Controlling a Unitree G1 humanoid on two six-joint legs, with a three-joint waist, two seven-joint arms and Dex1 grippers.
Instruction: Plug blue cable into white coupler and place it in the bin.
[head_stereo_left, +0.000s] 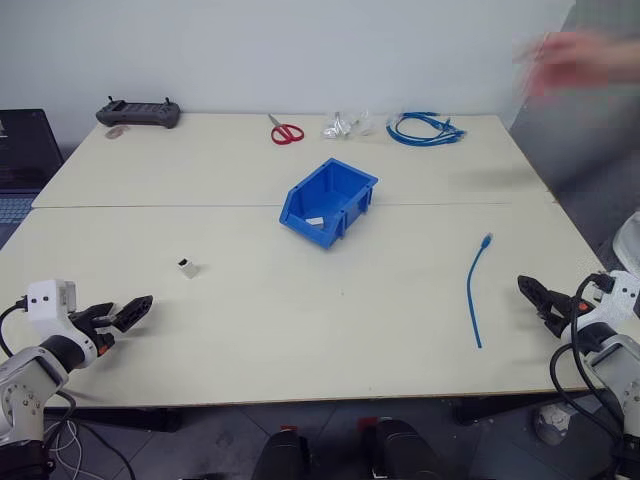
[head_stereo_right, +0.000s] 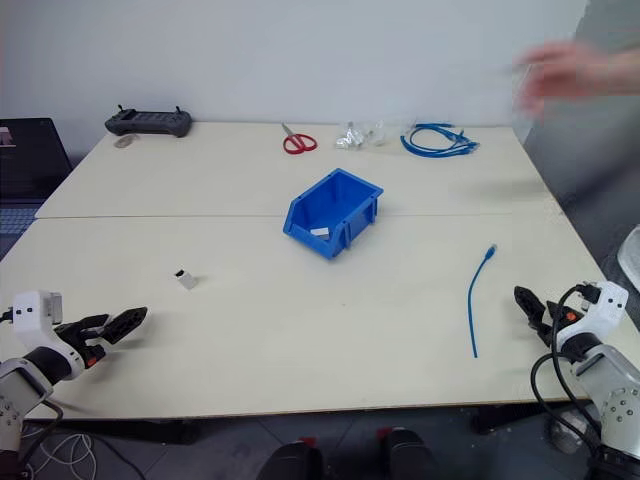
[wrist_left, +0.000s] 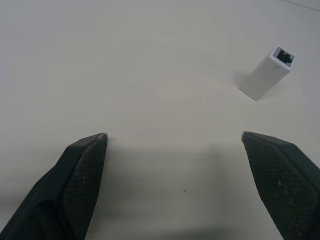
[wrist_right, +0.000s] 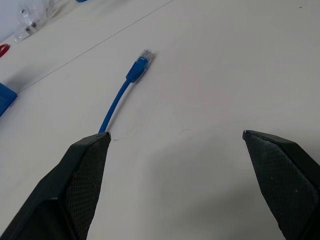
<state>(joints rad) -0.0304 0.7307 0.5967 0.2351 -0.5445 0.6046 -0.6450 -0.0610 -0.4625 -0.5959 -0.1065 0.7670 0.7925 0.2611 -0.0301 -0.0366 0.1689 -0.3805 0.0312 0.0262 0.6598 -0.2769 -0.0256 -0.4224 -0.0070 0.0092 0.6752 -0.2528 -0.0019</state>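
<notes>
Both pincers, left (head_stereo_left: 128, 312) and right (head_stereo_left: 535, 300), gape empty; the limp, light blue cable (head_stereo_left: 473, 290) lies near right, best pinched behind its plug, the white coupler (head_stereo_left: 188, 267) near left.

A plain white wall (head_stereo_left: 300, 50) runs behind the scene, evenly lit, with no hard shadows on it. In front of it stands a wide, pale cream counter (head_stereo_left: 300, 320), made of two tops set edge to edge, with a thin dark seam (head_stereo_left: 150, 207) running across it from its left edge to its right. Past the counter's far left corner sits a dark laptop (head_stereo_left: 20, 150). Beneath the counter's near edge the floor (head_stereo_left: 200, 440) is dark grey. Beyond the far right corner a person's blurred hand (head_stereo_left: 580, 60) shows.
</notes>
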